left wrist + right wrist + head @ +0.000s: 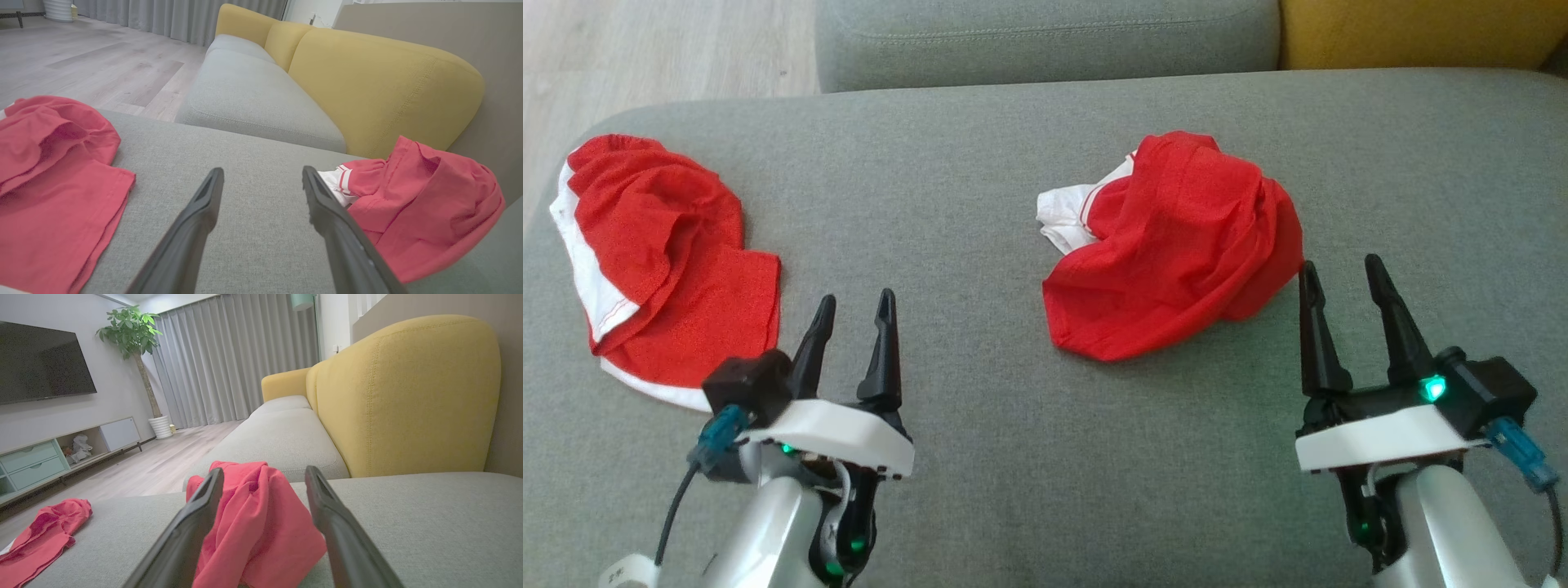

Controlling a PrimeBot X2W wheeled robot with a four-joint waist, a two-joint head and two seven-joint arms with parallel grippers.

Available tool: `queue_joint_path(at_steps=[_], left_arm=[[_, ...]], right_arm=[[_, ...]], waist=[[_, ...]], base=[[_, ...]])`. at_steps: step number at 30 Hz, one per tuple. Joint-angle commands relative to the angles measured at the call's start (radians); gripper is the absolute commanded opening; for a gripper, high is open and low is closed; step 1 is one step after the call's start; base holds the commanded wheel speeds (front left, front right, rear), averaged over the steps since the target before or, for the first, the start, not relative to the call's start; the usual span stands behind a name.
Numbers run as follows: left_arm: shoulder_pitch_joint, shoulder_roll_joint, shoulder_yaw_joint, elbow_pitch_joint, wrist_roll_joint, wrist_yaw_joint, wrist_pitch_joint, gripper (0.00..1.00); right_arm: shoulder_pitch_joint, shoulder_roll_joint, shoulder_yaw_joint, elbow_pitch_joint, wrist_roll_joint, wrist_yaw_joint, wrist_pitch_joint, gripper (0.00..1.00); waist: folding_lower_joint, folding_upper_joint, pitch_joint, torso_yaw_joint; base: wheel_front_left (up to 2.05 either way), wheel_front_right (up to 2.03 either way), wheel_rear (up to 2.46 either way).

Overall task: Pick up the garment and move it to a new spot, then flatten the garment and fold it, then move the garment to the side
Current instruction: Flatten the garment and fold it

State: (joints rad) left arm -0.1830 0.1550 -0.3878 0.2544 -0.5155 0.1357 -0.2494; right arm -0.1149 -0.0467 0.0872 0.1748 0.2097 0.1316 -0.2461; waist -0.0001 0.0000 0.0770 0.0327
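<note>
With jaws spread wide and empty, the right gripper (pixel 1340 263) hovers with its left fingertip just beside the crumpled red-and-white garment (pixel 1176 245), which lies ahead and to its left, while the equally open left gripper (pixel 857 296) sits just right of a second red-and-white garment (pixel 662 253), both over the grey cushion (pixel 1013 457).

Head camera: high above, looking steeply down on the grey cushion (pixel 1013 490), near edge at the bottom. Left wrist camera: low, close over the cushion's left part, facing far, with the yellow backrest (pixel 380 94) on its right. Right wrist camera: lower still, very near the crumpled red garment (pixel 261 531), facing far and slightly left toward the curtains (pixel 229 359). All three share the cushion, this garment and the other red garment (pixel 670 261) at left.
</note>
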Motion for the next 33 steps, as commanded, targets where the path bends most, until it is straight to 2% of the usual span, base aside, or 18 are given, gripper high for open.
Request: queue_joint_path(at_steps=[1,8,12,20,26,28,33], left_arm=[[-0.043,0.006,0.052,-0.041,0.015,-0.008,-0.012,1.0],[-0.036,-0.045,0.09,-0.024,0.07,-0.061,-0.012,1.0],[-0.031,-0.071,0.101,-0.004,0.084,-0.084,-0.012,1.0],[-0.069,-0.1,0.098,0.03,0.086,-0.124,-0.012,1.0],[-0.095,-0.104,0.08,0.04,0.052,-0.127,-0.012,1.0],[-0.096,-0.104,0.073,0.039,0.042,-0.122,-0.012,1.0],[-0.098,-0.105,0.068,0.045,0.031,-0.113,-0.012,1.0]], right_arm=[[-0.022,-0.004,0.026,-0.031,-0.01,-0.001,0.002,1.0],[-0.063,-0.004,0.069,-0.05,-0.072,-0.001,0.043,1.0],[-0.119,-0.004,0.109,-0.041,-0.118,-0.001,0.103,1.0],[-0.265,-0.004,0.105,0.068,-0.25,-0.001,0.237,1.0],[-0.356,-0.004,0.085,0.172,-0.326,-0.001,0.296,1.0],[-0.37,-0.004,0.096,0.199,-0.334,-0.001,0.306,0.0],[-0.398,-0.004,0.138,0.226,-0.293,-0.001,0.276,0.0]], waist=[[0.0001,0.0,-0.001,0.001],[0.0001,0.0,0.012,0.022],[0.0001,0.0,0.032,0.044],[0.0001,0.0,0.101,0.113],[0.0001,0.0,0.139,0.154],[0.0001,0.0,0.141,0.158],[0.0001,0.0,0.128,0.157]], base=[[0.0,0.0,0.0],[0.0,0.0,0.0],[0.0,0.0,0.0],[0.0,0.0,0.0],[0.0,0.0,0.0],[0.0,0.0,0.0],[0.0,0.0,0.0]])
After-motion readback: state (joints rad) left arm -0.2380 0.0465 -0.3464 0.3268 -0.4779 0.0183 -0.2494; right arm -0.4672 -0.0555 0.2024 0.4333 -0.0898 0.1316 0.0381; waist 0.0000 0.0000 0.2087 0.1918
